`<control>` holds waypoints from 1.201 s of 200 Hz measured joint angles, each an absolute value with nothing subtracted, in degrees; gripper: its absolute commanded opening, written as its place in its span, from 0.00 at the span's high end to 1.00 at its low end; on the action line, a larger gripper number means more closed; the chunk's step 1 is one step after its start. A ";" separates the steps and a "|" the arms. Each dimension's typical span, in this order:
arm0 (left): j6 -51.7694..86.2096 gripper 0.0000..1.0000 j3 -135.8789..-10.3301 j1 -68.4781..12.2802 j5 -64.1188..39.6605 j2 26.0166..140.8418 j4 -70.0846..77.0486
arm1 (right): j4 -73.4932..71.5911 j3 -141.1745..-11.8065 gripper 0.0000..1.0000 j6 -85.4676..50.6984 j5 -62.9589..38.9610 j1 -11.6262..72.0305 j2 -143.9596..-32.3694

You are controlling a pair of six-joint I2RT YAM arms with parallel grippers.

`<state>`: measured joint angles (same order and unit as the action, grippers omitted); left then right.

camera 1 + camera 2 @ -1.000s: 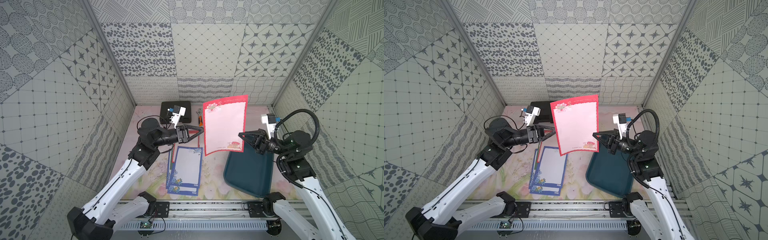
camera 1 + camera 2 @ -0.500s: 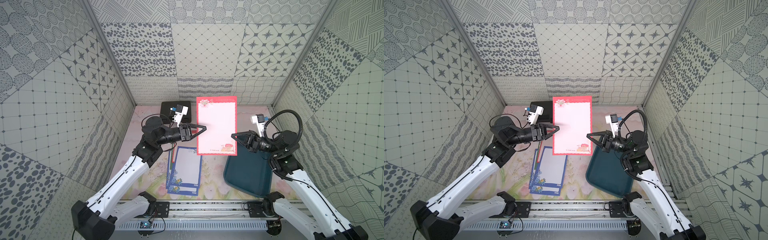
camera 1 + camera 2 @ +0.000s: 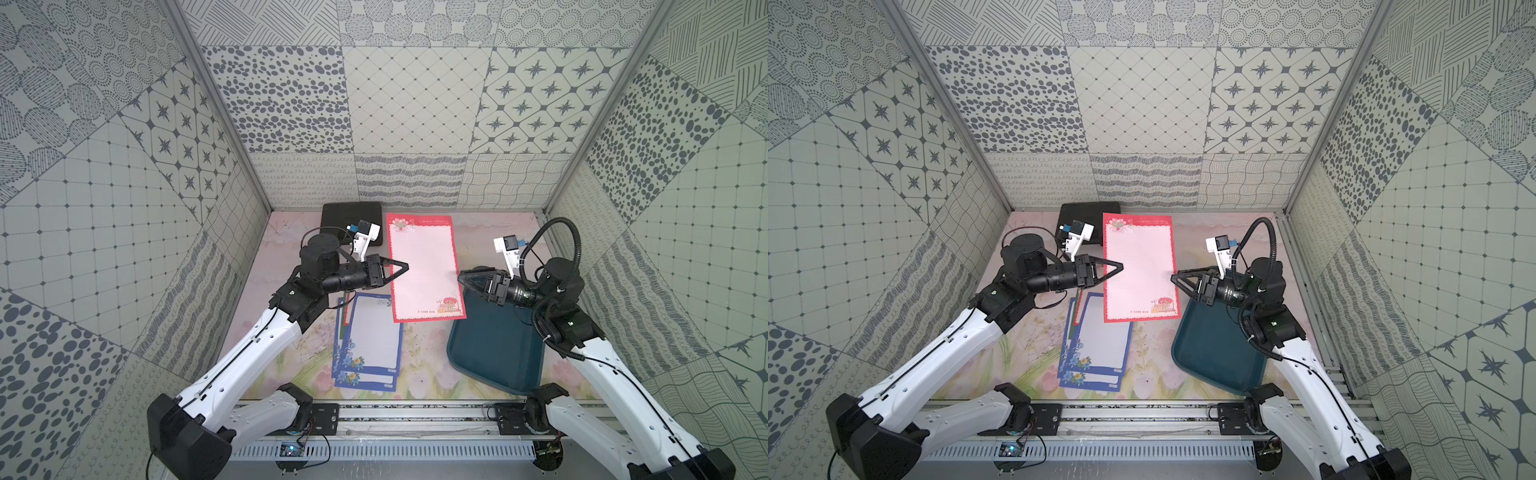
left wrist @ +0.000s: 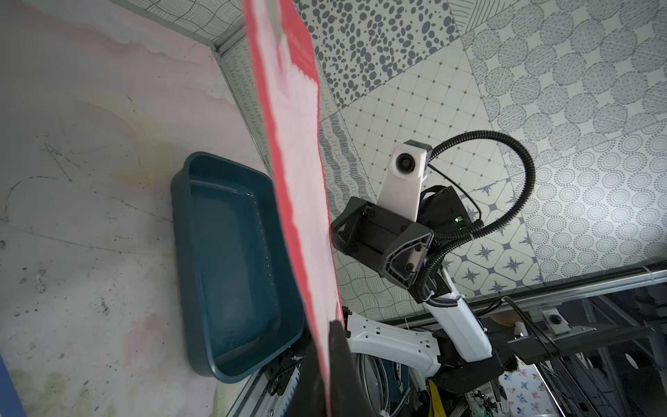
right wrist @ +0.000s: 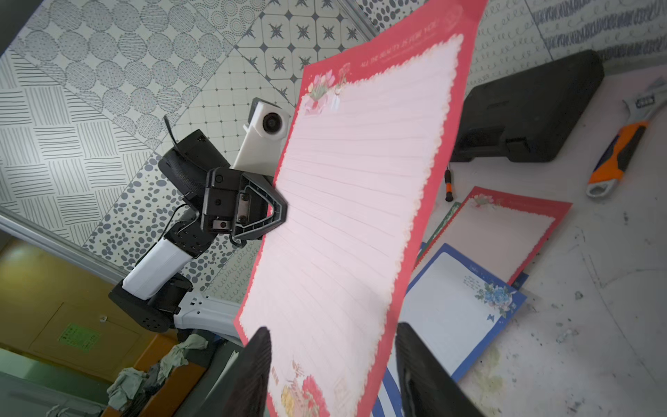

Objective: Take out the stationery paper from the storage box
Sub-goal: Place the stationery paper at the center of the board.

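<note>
Aloft above the bench (image 3: 424,353) and wholly out of the storage box (image 3: 494,353): 1 red-bordered sheet of stationery paper (image 3: 424,270), tilted, lined face toward the camera in both top views (image 3: 1140,270). Near right corner overlapping the box's far left corner as seen from above.

Clamped on the sheet's left long edge, about halfway along: the left hand (image 3: 406,267), jaws together with the paper pinched between them, edge-on in the left wrist view (image 4: 303,180). Forearm roughly level, pointing across the bench toward the other arm, wrist raised well off the surface.

At the opposite long edge: the right hand (image 3: 460,277), jaws apart. In the right wrist view, both fingers (image 5: 252,372) standing wide on either side of the sheet's (image 5: 353,216) near end; cannot tell whether either pad touches the paper. Forearm also roughly level, aimed back at the left hand (image 5: 278,213), elbow bent over the box.

Below the right hand: the dark teal box (image 3: 1217,353), flat on the bench, set askew.

Below the left hand: blue-bordered sheets (image 3: 370,336) piled flat, near the box but apart from it, with a red-bordered one (image 5: 512,231) partly under them.

By the far wall: a black case (image 3: 351,214). Near it, in the right wrist view, an orange-handled wrench (image 5: 620,151) and a small screwdriver (image 5: 448,186).
</note>
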<state>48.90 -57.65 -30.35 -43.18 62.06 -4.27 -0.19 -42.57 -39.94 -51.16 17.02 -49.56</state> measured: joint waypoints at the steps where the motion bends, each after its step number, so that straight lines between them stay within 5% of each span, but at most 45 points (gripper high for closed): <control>1: 48.75 1.00 -57.65 -30.30 -43.09 62.08 -4.51 | 0.19 -42.61 0.28 -39.81 -50.83 17.02 -49.63; 102: 30.96 1.00 -59.11 -21.15 -31.66 85.08 -32.32 | 23.99 -48.14 0.19 -29.74 -30.70 17.02 -50.78; 213: 25.12 1.00 -61.21 -20.18 -14.79 98.54 -36.97 | 31.09 -48.36 0.17 -29.28 -19.40 17.02 -54.13; 240: 24.71 0.68 -61.52 -20.18 -12.21 99.33 -36.95 | 31.44 -49.54 0.17 -28.82 -18.68 17.02 -55.99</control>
<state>24.71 -61.52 -20.18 -12.21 99.33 -36.95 31.44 -49.54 -28.82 -18.68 17.02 -55.99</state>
